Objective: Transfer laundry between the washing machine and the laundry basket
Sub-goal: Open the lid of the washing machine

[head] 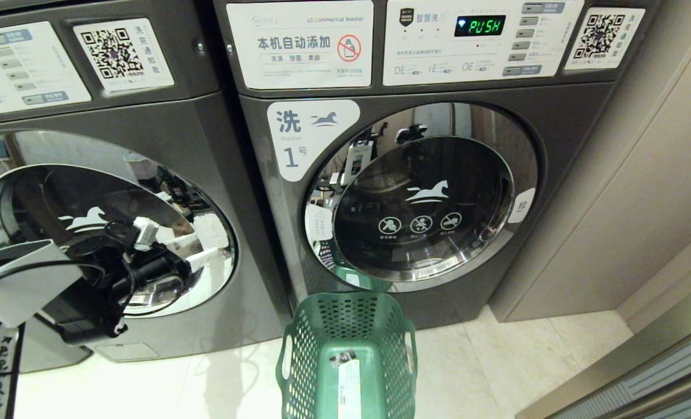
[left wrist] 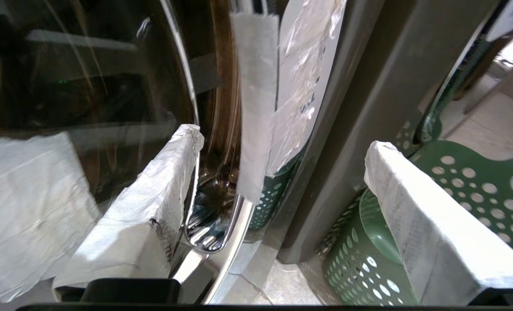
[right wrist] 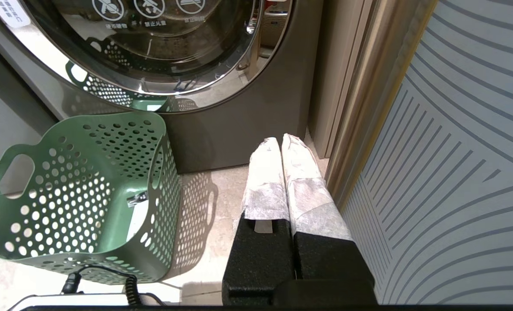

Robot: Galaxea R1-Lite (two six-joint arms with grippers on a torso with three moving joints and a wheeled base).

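Two washers shut, green basket point(head: 351, 349) in front of right one, left hand point(left wrist: 282, 172) open at door rim point(left wrist: 204, 233), right hand point(right wrist: 282, 149) closed.

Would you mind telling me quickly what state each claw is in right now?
Left claw: open, holding nothing, at the chrome rim of the washing machine door.
Right claw: closed, empty, parked low beside the laundry basket.
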